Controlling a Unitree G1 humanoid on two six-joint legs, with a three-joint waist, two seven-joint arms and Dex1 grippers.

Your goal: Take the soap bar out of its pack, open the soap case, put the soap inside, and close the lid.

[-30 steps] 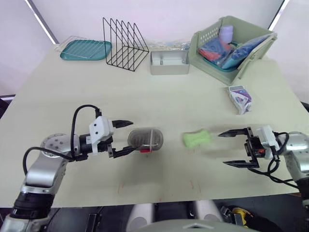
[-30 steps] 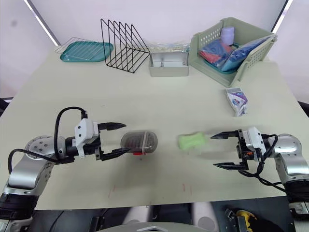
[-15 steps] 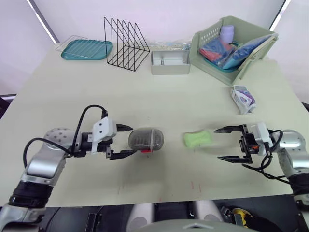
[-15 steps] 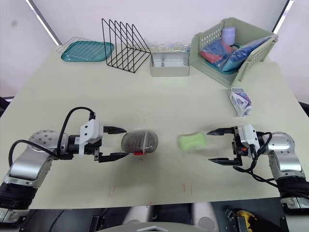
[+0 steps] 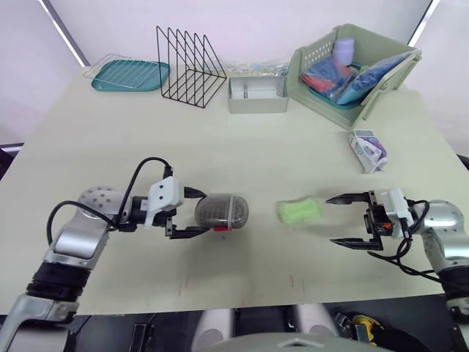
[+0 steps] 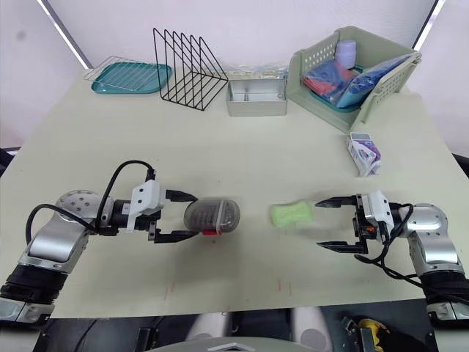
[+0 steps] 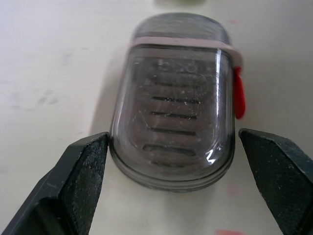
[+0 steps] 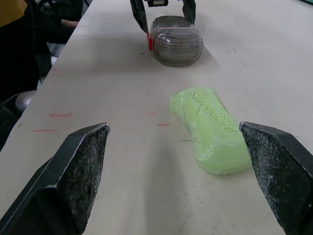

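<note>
Soap bar [image 5: 300,210] lies bare on the table [image 5: 110,147], between the soap case [image 5: 221,210] and my right gripper [image 5: 331,221], whose 2 fingers are spread wide just short of it. My left gripper [image 5: 203,213] is spread too, 1 finger on each side of the closed case. If I squeeze that rounded shell off-centre, it may squirt free. The slick soap could skid away if 1 finger meets it first.

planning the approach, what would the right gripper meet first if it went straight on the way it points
The green soap bar, lying just ahead of the open right gripper, though off-centre, so one finger may touch it first. The soap case lies beyond.
</note>
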